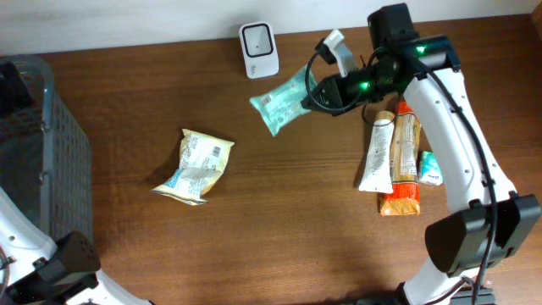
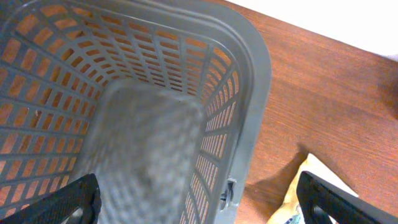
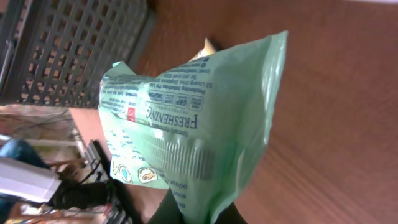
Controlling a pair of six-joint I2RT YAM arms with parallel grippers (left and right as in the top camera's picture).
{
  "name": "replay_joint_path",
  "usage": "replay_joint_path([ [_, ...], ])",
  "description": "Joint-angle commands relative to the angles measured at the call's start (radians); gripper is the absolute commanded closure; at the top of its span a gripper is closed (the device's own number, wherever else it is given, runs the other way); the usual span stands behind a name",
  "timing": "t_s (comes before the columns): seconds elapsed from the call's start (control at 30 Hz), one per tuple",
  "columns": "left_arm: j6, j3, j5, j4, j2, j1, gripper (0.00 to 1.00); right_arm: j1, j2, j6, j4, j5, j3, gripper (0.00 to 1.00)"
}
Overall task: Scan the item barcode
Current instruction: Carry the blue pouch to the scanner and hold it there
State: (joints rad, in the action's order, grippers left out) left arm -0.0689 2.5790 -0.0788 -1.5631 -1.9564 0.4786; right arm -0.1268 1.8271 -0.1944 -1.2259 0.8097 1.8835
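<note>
1. Overhead view puts the pick-up behind me, as I judge it: the right tool [image 1: 320,91] is clamped shut on one end of the green pouch [image 1: 284,102]. The pouch hangs out to the left of the tool, apparently lifted off the surface [image 1: 279,220].
2. The pouch sits near the white scanner [image 1: 257,51], just below and to its right, but not over it. What I reckon is left is to carry it across and turn the code toward the scanner window.
3. The left tool [image 2: 196,193] has its fingers wide apart, holds nothing, and hangs over the grey basket [image 2: 255,74] at the far left. It plays no part at present.
4. On the right wrist camera, the pouch is a soft, pale green plastic pack, creased and slightly puffed, with dark printed text and small icons. A blurred striped band [image 3: 186,155] low on the printed face could be the barcode, but I cannot read it.
5. I cannot tell whether that face points at the scanner.
6. A yellow bag [image 1: 196,167] lies on the surface well apart from the pouch, and a cluster of packets [image 1: 394,161] rests under the right arm.
</note>
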Motion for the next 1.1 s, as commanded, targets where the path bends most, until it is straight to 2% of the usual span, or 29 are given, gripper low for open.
replay_joint_path([
  [0.0, -0.015, 0.006, -0.010, 0.001, -0.001, 0.002, 0.01, 0.002, -0.039, -0.011, 0.015, -0.025, 0.103, 0.96],
  [0.2, -0.015, 0.006, -0.010, 0.001, -0.001, 0.002, 0.01, -0.003, -0.138, -0.011, 0.055, -0.067, 0.103, 0.96],
  [0.23, -0.015, 0.006, -0.010, 0.001, -0.001, 0.002, 0.01, -0.034, -0.127, -0.011, 0.090, -0.190, 0.103, 0.96],
  [0.33, -0.015, 0.006, -0.010, 0.001, -0.001, 0.002, 0.01, -0.234, -0.016, -0.029, 0.361, -0.861, 0.103, 0.96],
  [0.37, -0.015, 0.006, -0.010, 0.001, -0.001, 0.002, 0.01, -0.283, 0.047, -0.159, 0.527, -1.038, 0.103, 0.96],
  [0.43, -0.015, 0.006, -0.010, 0.001, -0.001, 0.002, 0.01, -0.311, 0.163, -0.382, 0.800, -1.178, 0.103, 0.96],
  [0.47, -0.015, 0.006, -0.010, 0.001, -0.001, 0.002, 0.01, -0.311, 0.251, -0.541, 1.003, -1.215, 0.103, 0.96],
  [0.53, -0.015, 0.006, -0.010, 0.001, -0.001, 0.002, 0.01, -0.311, 0.348, -0.672, 1.227, -1.215, 0.103, 0.96],
  [0.63, -0.015, 0.006, -0.010, 0.001, -0.001, 0.002, 0.01, -0.299, 0.460, -0.761, 1.469, -1.214, 0.103, 0.96],
  [0.7, -0.015, 0.006, -0.010, 0.001, -0.001, 0.002, 0.01, -0.276, 0.539, -0.906, 1.560, -1.209, 0.103, 0.96],
  [0.87, -0.015, 0.006, -0.010, 0.001, -0.001, 0.002, 0.01, -0.244, 0.605, -0.920, 1.566, -1.207, 0.103, 0.96],
  [1.07, -0.015, 0.006, -0.010, 0.001, -0.001, 0.002, 0.01, -0.272, 0.613, -0.920, 1.537, -1.215, 0.103, 0.96],
])
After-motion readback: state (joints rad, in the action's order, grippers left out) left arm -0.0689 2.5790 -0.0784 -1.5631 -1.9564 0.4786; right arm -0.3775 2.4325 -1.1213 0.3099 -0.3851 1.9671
